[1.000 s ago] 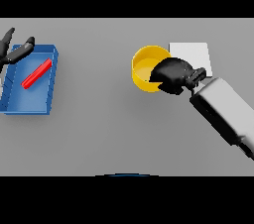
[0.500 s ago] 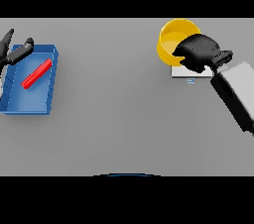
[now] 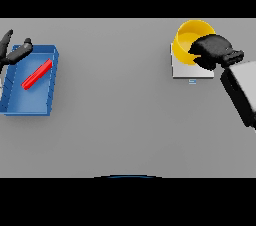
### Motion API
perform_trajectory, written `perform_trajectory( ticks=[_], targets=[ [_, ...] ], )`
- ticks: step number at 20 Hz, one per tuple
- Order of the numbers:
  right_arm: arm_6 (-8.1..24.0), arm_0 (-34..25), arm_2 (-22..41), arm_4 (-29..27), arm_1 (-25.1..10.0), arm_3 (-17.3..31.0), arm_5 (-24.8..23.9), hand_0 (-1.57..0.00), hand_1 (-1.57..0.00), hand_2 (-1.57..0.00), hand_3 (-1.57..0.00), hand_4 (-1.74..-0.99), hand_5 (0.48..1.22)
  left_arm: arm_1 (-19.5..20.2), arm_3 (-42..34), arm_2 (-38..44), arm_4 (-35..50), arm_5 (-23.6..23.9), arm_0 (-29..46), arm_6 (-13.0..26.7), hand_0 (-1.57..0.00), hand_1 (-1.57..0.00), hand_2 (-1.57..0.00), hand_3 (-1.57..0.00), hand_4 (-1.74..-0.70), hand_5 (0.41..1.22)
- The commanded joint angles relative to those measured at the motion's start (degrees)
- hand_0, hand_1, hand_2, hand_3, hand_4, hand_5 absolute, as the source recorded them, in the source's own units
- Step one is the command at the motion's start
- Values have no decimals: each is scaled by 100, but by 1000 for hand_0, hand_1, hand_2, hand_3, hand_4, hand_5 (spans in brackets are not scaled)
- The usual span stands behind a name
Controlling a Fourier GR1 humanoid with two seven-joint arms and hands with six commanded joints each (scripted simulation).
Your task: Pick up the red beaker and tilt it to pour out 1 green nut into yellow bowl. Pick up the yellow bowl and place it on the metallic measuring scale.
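On the grey bench (image 3: 125, 120), my right robot hand (image 3: 212, 51) grips the bowl (image 3: 192, 40) over the scale (image 3: 192, 70), hiding its near rim. My left robot hand (image 3: 12, 52), fingers loose, is by the tray (image 3: 30, 102).

Matt yellow bowl (image 3: 188, 40), pale smooth scale (image 3: 189, 71), matt grey table (image 3: 120, 120), glossy-looking blue tray (image 3: 30, 101).

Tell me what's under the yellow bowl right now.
The scale lies under the bowl, which overhangs its far edge. The right hand grips the bowl's rim and covers the scale's right part. Whether the bowl rests on it cannot be told.
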Motion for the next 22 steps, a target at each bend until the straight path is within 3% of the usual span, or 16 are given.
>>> perform_trajectory(
  ticks=[1,10,12,13,15,17,19,22],
  targets=[
    [-55,-3,-18,-13,22,129,-42,-1571,-1571,-1413,-1317,-1741,1221,-29,15,-41,-32,-1,-41,17,1,1,1,1,-858,802],
    [-68,-55,-55,-47,135,690,-162,-1571,-1571,-1374,-1448,-1741,1221,-19,-40,-51,-4,-44,18,25,1,1,1,1,-844,783],
    [-49,-21,-62,-85,134,664,-124,-1565,-1496,-1437,-1249,-1741,1221,-60,7,-99,-72,-3,-23,21,1,1,1,1,-838,779],
    [35,-57,-60,-66,179,726,-120,-1558,-1428,-1343,-1110,-1682,1221,-68,-10,-109,-81,8,-27,39,1,1,1,1,-836,775],
    [64,9,-110,-174,172,634,-22,-1335,-1125,-1007,-816,-1592,1074,13,-117,-56,-41,-2,54,-3,1,1,1,1,-836,774],
    [170,58,-202,-332,184,525,169,-946,-811,-708,-576,-1535,965,-3,-66,-42,-11,-23,41,27,1,1,1,1,-835,768],
    [316,46,-231,-366,219,535,258,-605,-556,-470,-391,-1496,890,-14,-135,5,73,-30,6,14,1,1,1,1,-840,764],
    [207,21,-205,-352,166,546,297,-309,-304,-240,-206,-1461,833,-6,25,-19,27,-85,-34,-29,1,1,1,1,-832,749]
  ],
)
